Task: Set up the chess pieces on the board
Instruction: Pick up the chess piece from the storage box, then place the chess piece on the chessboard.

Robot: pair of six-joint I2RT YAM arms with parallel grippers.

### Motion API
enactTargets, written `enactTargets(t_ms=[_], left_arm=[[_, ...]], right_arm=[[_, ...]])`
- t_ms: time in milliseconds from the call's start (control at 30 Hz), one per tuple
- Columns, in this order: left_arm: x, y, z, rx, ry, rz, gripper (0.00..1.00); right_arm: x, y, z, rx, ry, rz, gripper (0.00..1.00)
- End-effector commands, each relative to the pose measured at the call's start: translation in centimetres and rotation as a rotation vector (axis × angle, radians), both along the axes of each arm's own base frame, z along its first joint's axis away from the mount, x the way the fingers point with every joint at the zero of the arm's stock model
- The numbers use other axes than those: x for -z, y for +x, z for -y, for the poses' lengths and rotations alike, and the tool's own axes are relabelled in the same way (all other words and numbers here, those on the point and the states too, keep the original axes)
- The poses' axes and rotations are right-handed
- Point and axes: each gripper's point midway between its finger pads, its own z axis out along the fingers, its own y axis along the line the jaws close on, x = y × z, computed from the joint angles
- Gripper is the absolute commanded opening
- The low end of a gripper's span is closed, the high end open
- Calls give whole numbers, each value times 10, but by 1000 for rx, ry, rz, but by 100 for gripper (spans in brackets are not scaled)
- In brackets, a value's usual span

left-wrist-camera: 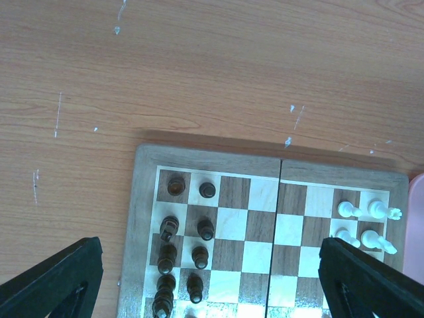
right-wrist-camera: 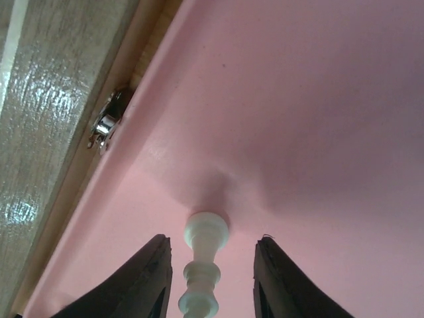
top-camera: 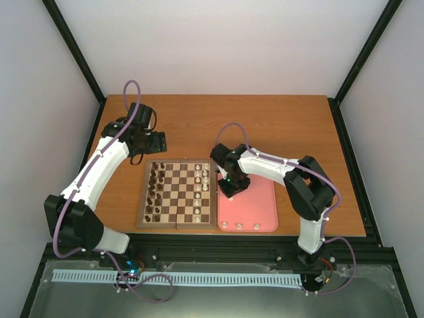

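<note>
The board (top-camera: 142, 199) lies at the table's middle, with dark brown pieces (top-camera: 156, 192) along its left columns and several cream-white chess pieces (top-camera: 202, 180) on its right columns. Three more white pieces (top-camera: 240, 226) stand at the near edge of the pink tray (top-camera: 260, 205). My right gripper (top-camera: 232, 188) is low over the tray's far left corner. In the right wrist view it (right-wrist-camera: 212, 242) is open, with its fingers (right-wrist-camera: 149, 278) either side of an upright white piece (right-wrist-camera: 205, 262) without touching it. My left gripper (top-camera: 154, 142) hovers open and empty just beyond the board's far left corner.
In the left wrist view the board (left-wrist-camera: 142, 199) shows dark pieces (left-wrist-camera: 202, 228) at the left and white pieces (left-wrist-camera: 364, 225) at the right, between wide-open fingers (left-wrist-camera: 59, 281). The board's edge and a metal clasp (right-wrist-camera: 105, 122) lie just left of the tray (right-wrist-camera: 298, 99).
</note>
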Motion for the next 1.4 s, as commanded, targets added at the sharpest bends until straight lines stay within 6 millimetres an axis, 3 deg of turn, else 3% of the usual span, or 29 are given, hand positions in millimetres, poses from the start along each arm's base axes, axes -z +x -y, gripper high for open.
enactTargets(t_ms=[0, 200, 300, 467, 700, 1000, 1367], left_arm=[[-7, 8, 1, 18, 16, 29, 100], [-4, 9, 3, 18, 2, 23, 100], [-5, 9, 3, 19, 6, 26, 100], [-6, 10, 3, 25, 8, 28, 100], [-6, 11, 6, 37, -1, 26, 100], [-5, 11, 6, 45, 2, 21, 100], [1, 6, 6, 51, 2, 10, 100]], right_arm=[[6, 4, 0, -3, 0, 3, 31], [1, 5, 2, 4, -7, 11, 8], [-8, 7, 3, 15, -8, 24, 3], [-31, 10, -10, 30, 33, 38, 3], [-57, 12, -55, -1, 104, 42, 3], [-49, 3, -82, -44, 101, 7, 3], [-44, -3, -92, -42, 94, 35, 5]])
